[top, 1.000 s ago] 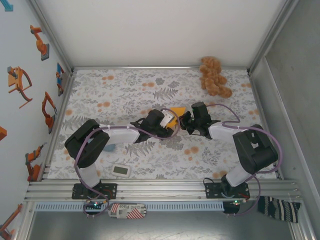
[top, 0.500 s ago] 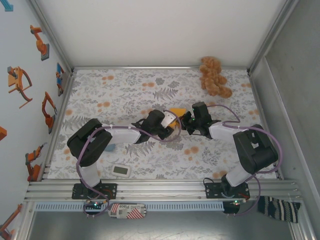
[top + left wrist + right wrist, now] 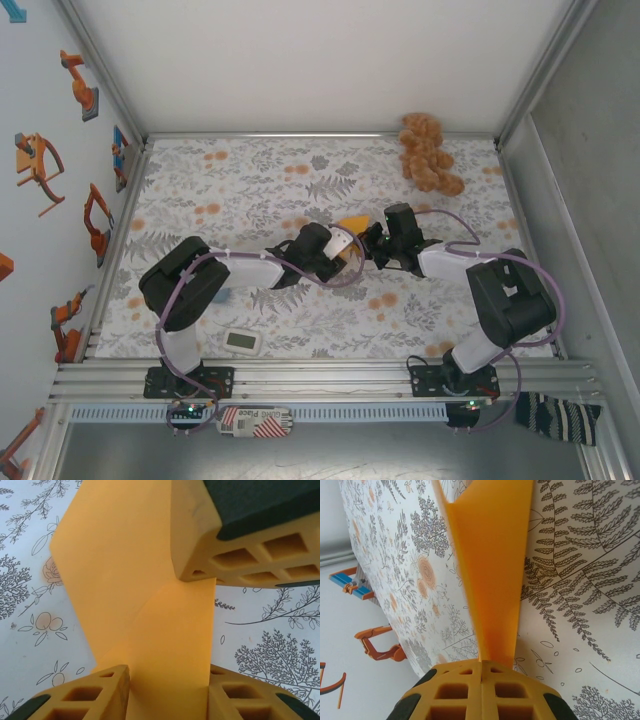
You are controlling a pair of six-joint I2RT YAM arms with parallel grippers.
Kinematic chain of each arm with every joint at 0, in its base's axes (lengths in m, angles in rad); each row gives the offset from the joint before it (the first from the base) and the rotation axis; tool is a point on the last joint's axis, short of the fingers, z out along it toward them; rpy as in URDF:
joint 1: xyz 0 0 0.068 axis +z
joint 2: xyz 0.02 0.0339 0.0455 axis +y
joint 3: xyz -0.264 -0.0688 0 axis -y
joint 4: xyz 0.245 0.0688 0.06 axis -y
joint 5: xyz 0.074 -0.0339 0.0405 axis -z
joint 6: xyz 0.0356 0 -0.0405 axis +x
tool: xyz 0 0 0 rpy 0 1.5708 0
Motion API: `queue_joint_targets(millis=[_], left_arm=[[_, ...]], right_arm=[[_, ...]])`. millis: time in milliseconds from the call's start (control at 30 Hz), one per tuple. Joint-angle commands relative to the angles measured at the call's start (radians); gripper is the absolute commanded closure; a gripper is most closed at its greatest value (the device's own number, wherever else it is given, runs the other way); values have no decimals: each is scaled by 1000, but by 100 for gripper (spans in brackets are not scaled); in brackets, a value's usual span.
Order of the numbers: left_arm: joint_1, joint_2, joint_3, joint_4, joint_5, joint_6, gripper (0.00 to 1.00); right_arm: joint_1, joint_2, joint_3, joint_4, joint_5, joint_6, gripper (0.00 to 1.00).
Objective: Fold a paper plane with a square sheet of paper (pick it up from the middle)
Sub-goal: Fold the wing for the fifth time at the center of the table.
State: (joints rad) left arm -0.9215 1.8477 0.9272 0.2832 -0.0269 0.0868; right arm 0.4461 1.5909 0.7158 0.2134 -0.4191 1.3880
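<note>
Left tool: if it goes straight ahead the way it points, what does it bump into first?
The left tool would first meet the orange paper, already between its fingers. Close behind, the right tool pinches that same paper, though how close is hard to judge.

A robot lab cell, that was; aluminium rails (image 3: 320,372) at six o'clock; robot-arm stickers (image 3: 40,165) at nine; white panels (image 3: 320,60) around.
</note>
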Motion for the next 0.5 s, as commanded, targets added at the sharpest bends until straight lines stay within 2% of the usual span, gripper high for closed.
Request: queue_joint_targets(millis=[0, 100, 300, 467], left_arm=[[-5, 12, -7, 1, -7, 15, 66], [-5, 17, -11, 0, -2, 12, 71], [-4, 26, -17, 7, 13, -6, 77], [-1, 29, -18, 6, 40, -26, 80]], right_arm=[[-9, -11, 29, -20, -7, 9, 97], [-11, -17, 30, -36, 0, 8, 87], [-33, -62, 33, -119, 49, -42, 55], [-60, -153, 54, -231, 134, -131, 44]])
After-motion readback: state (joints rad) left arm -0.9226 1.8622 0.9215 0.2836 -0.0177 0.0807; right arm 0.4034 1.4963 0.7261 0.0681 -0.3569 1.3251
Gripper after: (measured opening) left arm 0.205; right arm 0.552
